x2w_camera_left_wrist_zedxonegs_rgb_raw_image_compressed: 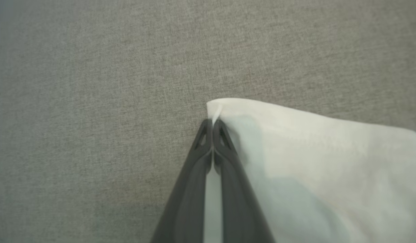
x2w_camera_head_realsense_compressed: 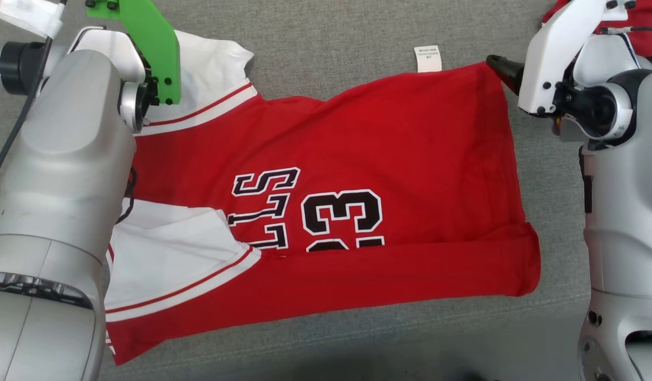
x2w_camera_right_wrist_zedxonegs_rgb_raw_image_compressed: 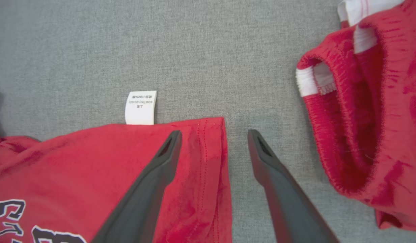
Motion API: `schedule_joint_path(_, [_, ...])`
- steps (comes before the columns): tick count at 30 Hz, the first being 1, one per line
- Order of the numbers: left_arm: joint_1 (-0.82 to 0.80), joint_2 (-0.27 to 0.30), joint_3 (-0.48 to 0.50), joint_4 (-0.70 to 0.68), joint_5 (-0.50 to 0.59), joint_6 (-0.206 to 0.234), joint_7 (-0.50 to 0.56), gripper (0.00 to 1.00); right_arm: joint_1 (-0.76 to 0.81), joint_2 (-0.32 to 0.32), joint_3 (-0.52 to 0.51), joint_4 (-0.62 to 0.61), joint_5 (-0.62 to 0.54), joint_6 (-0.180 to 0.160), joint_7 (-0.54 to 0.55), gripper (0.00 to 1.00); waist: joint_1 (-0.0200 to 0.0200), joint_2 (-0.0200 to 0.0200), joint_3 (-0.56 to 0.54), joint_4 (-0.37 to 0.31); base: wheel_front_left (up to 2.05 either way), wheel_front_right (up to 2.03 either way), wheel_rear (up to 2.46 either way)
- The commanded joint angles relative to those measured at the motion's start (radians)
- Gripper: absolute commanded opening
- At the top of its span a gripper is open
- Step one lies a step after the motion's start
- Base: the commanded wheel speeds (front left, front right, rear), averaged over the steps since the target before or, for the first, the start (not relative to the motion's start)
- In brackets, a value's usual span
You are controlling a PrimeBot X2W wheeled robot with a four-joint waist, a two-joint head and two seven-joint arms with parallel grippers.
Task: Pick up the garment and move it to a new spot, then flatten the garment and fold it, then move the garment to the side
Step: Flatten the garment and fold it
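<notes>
One jersey (x2w_camera_head_realsense_compressed: 357, 143), lengthwise left-right, hem (x2w_camera_head_realsense_compressed: 512, 159) rightward.

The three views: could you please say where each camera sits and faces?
Head view: on the head, looking down at the red basketball jersey; both silver forearms show.
Left wrist view: wrist-mounted, along the shut left gripper pinching the white sleeve.
Right wrist view: wrist-mounted, along the open right gripper astride the jersey's hem corner.
Shared: head and right wrist views show the white care label.

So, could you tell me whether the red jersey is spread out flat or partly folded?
Partly folded: the red jersey has its near edge turned over, cutting off the number; the rest lies flat.
</notes>
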Motion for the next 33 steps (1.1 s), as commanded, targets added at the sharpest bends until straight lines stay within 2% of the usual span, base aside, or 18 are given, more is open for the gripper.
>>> schedule_joint_path(1, [-0.007, -0.007, -0.002, 0.009, -0.001, -0.005, -0.003, 0.0, -0.011, -0.005, 0.0, 0.014, -0.012, 0.0, 0.013, 1.0, 0.0, 0.0, 0.006, 0.011, 0.0, 0.0, 0.0])
schedule_joint_path(6, [-0.02, -0.027, -0.016, 0.025, -0.003, -0.014, -0.015, 0.0, -0.064, -0.02, -0.001, 0.066, -0.027, 0.0, 0.083, 1.0, 0.0, 0.0, 0.017, 0.029, 0.0, 0.0, 0.0])
schedule_joint_path(13, [-0.033, -0.035, -0.023, 0.051, -0.01, -0.024, -0.03, 0.0, -0.103, -0.048, 0.008, 0.083, 0.01, 0.0, 0.21, 1.0, 0.0, 0.0, 0.023, 0.04, 0.0, 0.0, 0.0])
schedule_joint_path(22, [-0.056, -0.049, -0.032, 0.073, -0.02, -0.034, -0.046, 0.0, -0.114, -0.074, -0.005, 0.075, -0.019, 0.0, 0.203, 1.0, 0.0, 0.0, 0.047, 0.058, 0.0, 0.0, 0.0])
schedule_joint_path(25, [-0.061, -0.052, -0.034, 0.078, -0.023, -0.033, -0.048, 0.0, -0.118, -0.075, -0.008, 0.083, -0.025, 0.0, 0.2, 0.96, 0.0, 0.0, 0.051, 0.063, 0.0, 0.0, 0.0])
schedule_joint_path(26, [-0.062, -0.054, -0.035, 0.08, -0.024, -0.033, -0.048, 0.0, -0.121, -0.077, -0.011, 0.086, -0.034, 0.0, 0.197, 0.9, 0.0, 0.0, 0.054, 0.066, 0.0, 0.0, 0.0])
schedule_joint_path(27, [-0.064, -0.056, -0.036, 0.082, -0.025, -0.033, -0.05, 0.0, -0.123, -0.077, -0.014, 0.09, -0.039, 0.0, 0.196, 0.79, 0.0, 0.0, 0.056, 0.068, 0.0, 0.0, 0.0])
schedule_joint_path(29, [-0.064, -0.06, -0.038, 0.086, -0.026, -0.034, -0.052, 0.0, -0.123, -0.072, -0.02, 0.1, -0.049, 0.0, 0.196, 0.71, 0.0, 0.0, 0.06, 0.072, 0.0, 0.0, 0.0])
schedule_joint_path(30, [-0.065, -0.061, -0.038, 0.089, -0.029, -0.035, -0.053, 0.0, -0.119, -0.069, -0.022, 0.106, -0.054, 0.0, 0.2, 0.61, 0.0, 0.0, 0.061, 0.073, 0.0, 0.0, 0.0])
schedule_joint_path(31, [-0.066, -0.06, -0.038, 0.092, -0.031, -0.038, -0.054, 0.0, -0.115, -0.069, -0.023, 0.11, -0.06, 0.0, 0.205, 0.6, 0.0, 0.0, 0.062, 0.074, 0.0, 0.0, 0.0])
schedule_joint_path(33, [-0.067, -0.059, -0.038, 0.098, -0.034, -0.041, -0.055, 0.0, -0.109, -0.071, -0.028, 0.118, -0.067, 0.0, 0.205, 0.69, 0.0, 0.0, 0.063, 0.076, 0.0, 0.0, 0.0])
